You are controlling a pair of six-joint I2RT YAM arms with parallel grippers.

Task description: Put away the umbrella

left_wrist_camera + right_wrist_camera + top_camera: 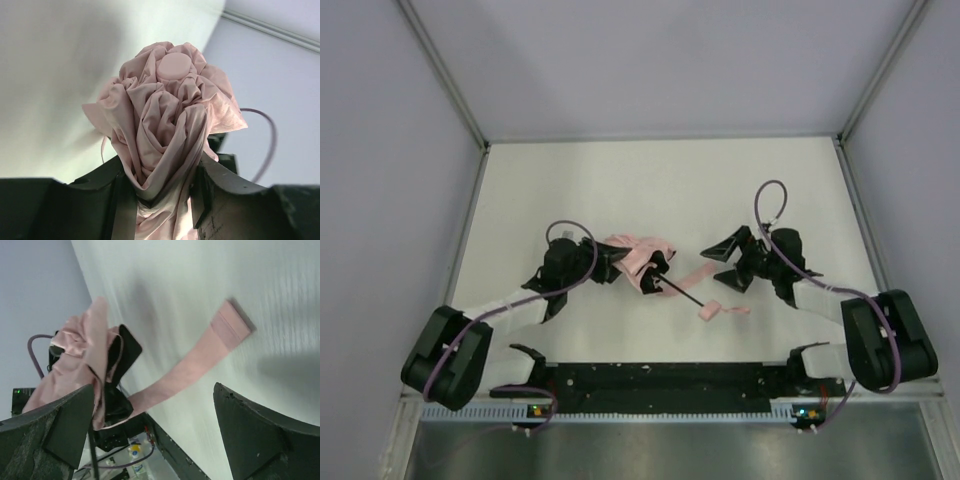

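The umbrella (638, 262) lies left of the table's middle, its pale pink fabric bunched up. Its thin black shaft (685, 295) runs to the small pink handle (709, 311) near the front. My left gripper (612, 266) is shut on the fabric bundle. In the left wrist view the umbrella (165, 115) fills the space between the dark fingers (230, 185), its round cap facing the camera. My right gripper (723, 266) stands open just right of the umbrella, holding nothing. The right wrist view shows a flat pink strap (200, 365) lying on the table beyond the wide-open gripper (155, 435).
A black rail (660, 378) runs along the near edge between the arm bases. Grey walls with metal posts (460, 100) close in the white table (660, 190) on three sides. Purple cables (765, 205) loop over both wrists.
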